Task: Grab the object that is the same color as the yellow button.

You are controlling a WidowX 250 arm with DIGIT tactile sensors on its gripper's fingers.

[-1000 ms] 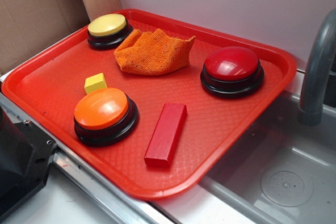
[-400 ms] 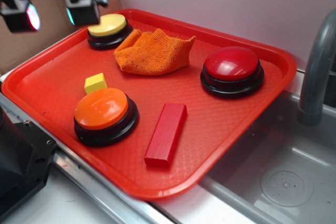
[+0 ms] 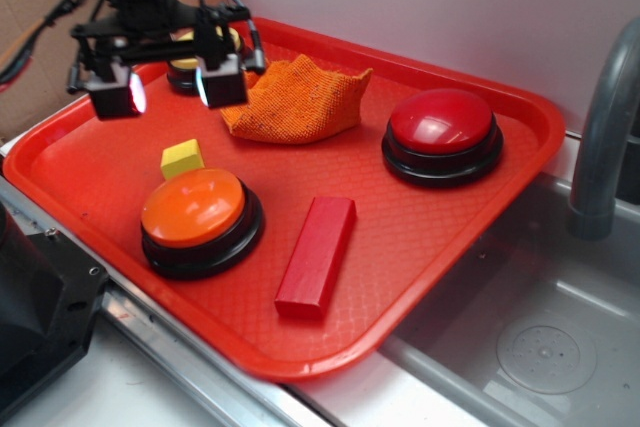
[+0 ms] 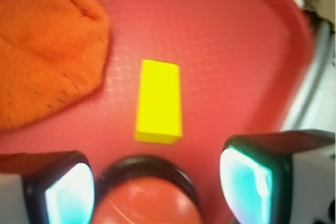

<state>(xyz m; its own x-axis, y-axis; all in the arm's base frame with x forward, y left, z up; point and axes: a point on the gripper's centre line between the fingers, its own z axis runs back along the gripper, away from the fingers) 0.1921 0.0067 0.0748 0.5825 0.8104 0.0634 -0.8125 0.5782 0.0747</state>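
Observation:
The object, a small yellow block [image 3: 182, 158], lies on the red tray [image 3: 420, 237] just behind the orange button [image 3: 197, 215]. In the wrist view the yellow block [image 4: 158, 102] sits ahead of my fingers, with the orange button [image 4: 147, 205] below and between them. My gripper [image 3: 166, 95] hangs open above the tray's back left, over and slightly behind the block, holding nothing. Its fingers [image 4: 247, 184] stand wide apart. The yellow button [image 3: 182, 69] is mostly hidden behind the gripper.
An orange cloth [image 3: 293, 99] lies bunched right of the gripper. A red button [image 3: 441, 132] stands at the tray's right and a long red block [image 3: 317, 255] near its front. A sink [image 3: 540, 337] and grey faucet [image 3: 600, 147] are at the right.
The gripper entered from the upper left, moved right and came down over the tray's back left, now covering most of the yellow button. Nothing on the tray has moved.

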